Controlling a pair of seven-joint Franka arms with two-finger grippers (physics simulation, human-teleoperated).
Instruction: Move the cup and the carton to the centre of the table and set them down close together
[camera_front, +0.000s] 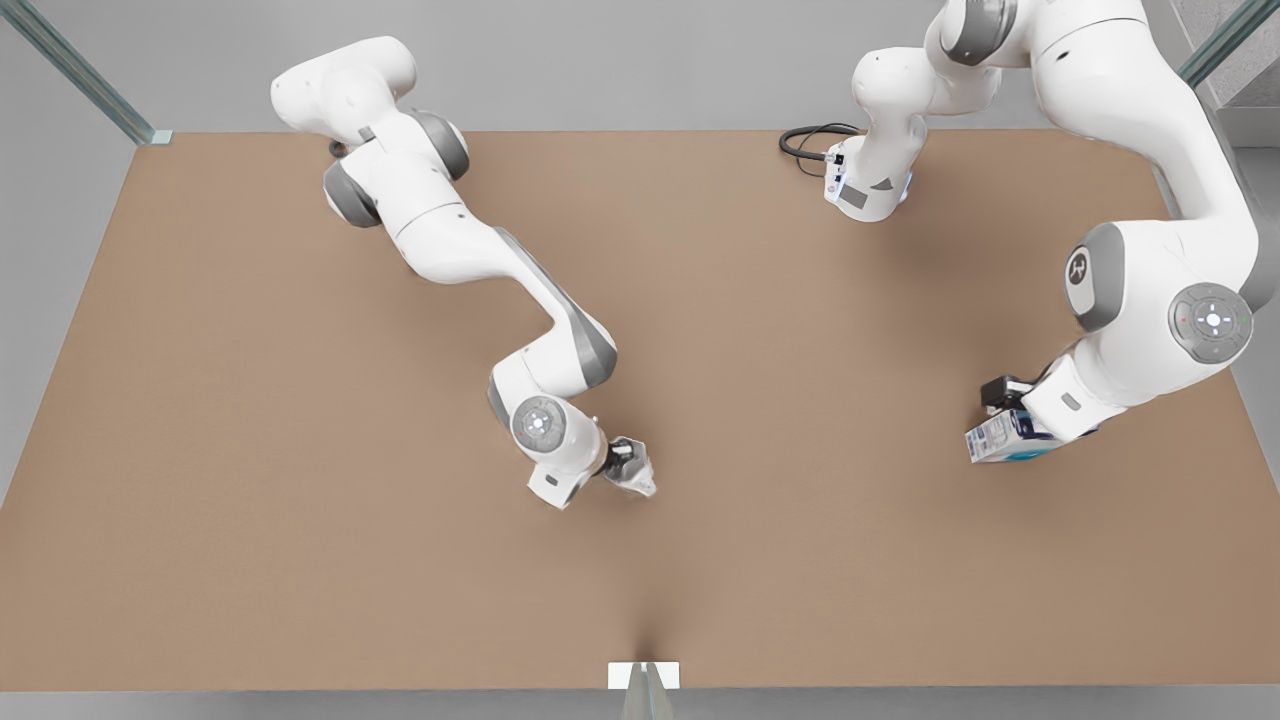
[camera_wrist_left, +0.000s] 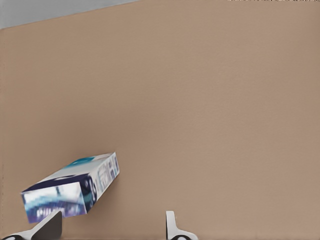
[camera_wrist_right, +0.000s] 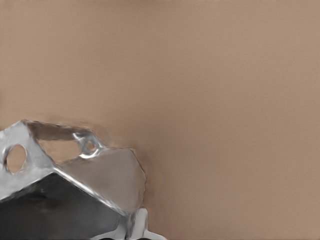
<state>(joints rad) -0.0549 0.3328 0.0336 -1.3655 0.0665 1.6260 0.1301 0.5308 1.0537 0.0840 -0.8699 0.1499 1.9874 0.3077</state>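
Cup (camera_front: 634, 474) near middle of table (camera_front: 300, 560), pinched in right gripper (camera_front: 622, 460). Shiny, hard, likely slippery; best squeezed on flat sides. Carton (camera_front: 1000, 440) far off at the front view's right, tilted, beside left gripper (camera_wrist_left: 107, 222), fingers spread wide. Probably light, easy to squash; best held across narrow sides.

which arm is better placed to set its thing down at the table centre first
Probably the right. Its gripper holds the cup near the middle of the table. The left gripper, at the carton, is far off at the front view's right edge.
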